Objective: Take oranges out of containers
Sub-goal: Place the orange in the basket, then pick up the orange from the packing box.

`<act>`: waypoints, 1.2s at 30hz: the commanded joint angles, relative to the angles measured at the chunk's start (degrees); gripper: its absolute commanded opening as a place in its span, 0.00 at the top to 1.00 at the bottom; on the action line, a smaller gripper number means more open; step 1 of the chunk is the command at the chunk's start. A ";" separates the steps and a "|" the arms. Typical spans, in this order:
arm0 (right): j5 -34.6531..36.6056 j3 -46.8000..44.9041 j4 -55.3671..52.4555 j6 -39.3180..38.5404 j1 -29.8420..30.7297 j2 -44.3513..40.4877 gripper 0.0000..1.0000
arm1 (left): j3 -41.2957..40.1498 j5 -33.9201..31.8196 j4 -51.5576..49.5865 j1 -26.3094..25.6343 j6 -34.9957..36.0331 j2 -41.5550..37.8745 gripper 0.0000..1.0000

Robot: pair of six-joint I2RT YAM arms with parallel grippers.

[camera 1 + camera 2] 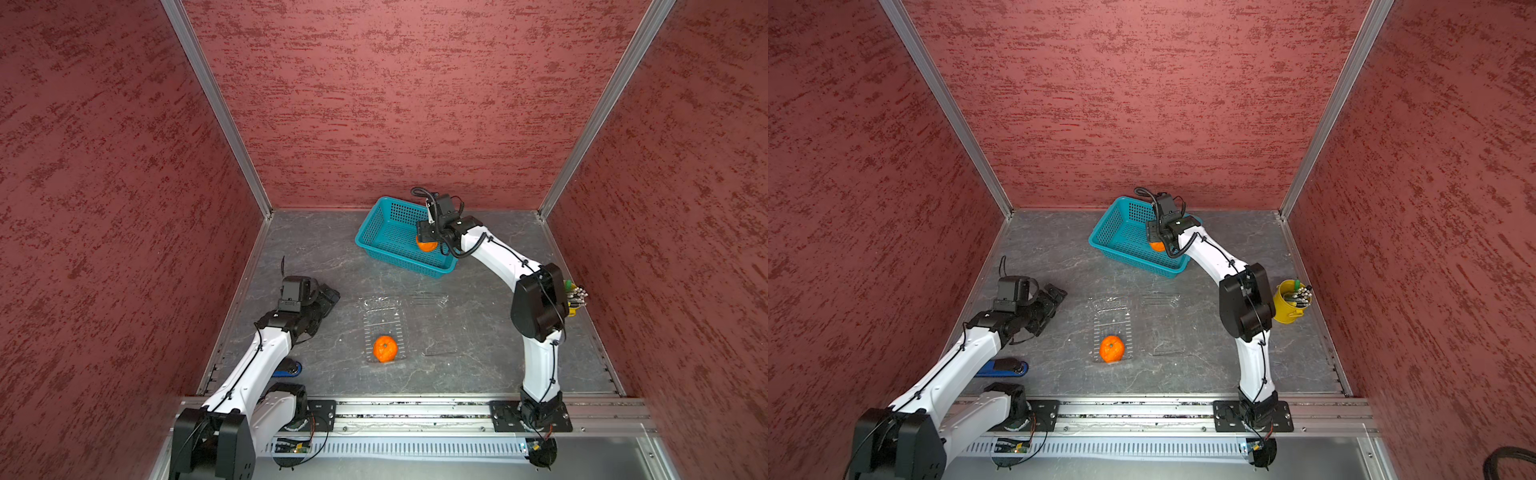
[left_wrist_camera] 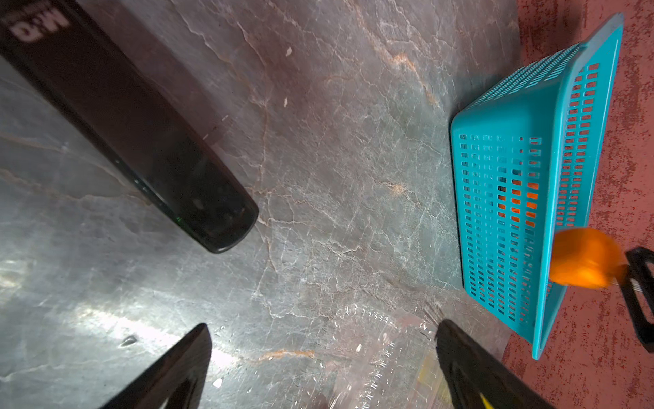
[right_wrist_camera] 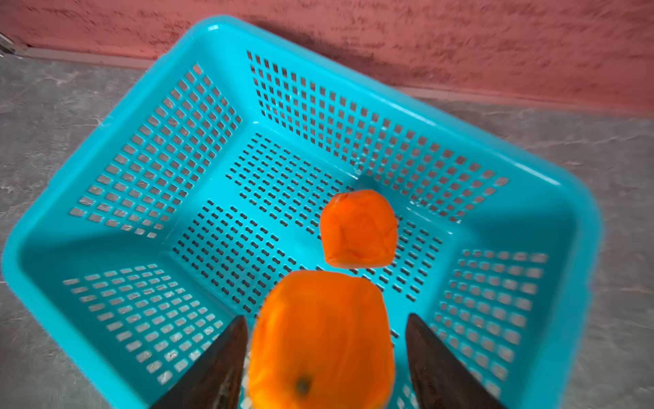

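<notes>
We see the right gripper (image 3: pixel 326 317), jaws apart, flanking a lumpy orange fruit (image 3: pixel 322 340) over the teal perforated plastic basket (image 3: pixel 46 255) (left gripper (image 2: pixel 322 324): jaws spread).

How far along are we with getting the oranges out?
Done: one orange lies in the teal basket. In hand: a second orange between the right gripper's parted jaws above it, seemingly released. Left: the third orange, in the clear tray. The left gripper is open, empty.

Right gripper (image 3: pixel 326 316), fingers parted, flanks 1 orange (image 3: pixel 320 354) over the teal basket (image 3: pixel 159 159) holding a 2nd orange (image 3: pixel 358 228).
</notes>
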 commanded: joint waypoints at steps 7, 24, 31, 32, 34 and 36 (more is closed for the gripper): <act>2.05 -0.68 1.22 0.77 1.23 -5.73 0.21 | 0.43 0.93 1.02 0.52 0.25 0.56 0.00; -2.60 -35.35 2.18 4.57 30.29 -28.26 0.26 | 4.50 0.71 -2.98 1.13 1.33 -1.07 0.00; -6.59 -35.88 1.74 6.32 36.71 -23.75 0.24 | 3.93 0.84 -3.27 1.26 1.18 -1.74 0.00; -7.35 -35.81 1.75 6.32 36.91 -22.86 0.24 | 3.98 0.86 -3.35 1.25 1.23 -1.87 0.01; -8.53 -35.56 1.51 5.91 37.26 -21.16 0.23 | 3.93 0.71 -3.74 1.27 1.37 -2.05 0.01; -8.53 -34.70 -0.67 5.71 37.52 -19.04 0.23 | 4.01 0.49 -4.14 1.39 1.61 -2.21 0.01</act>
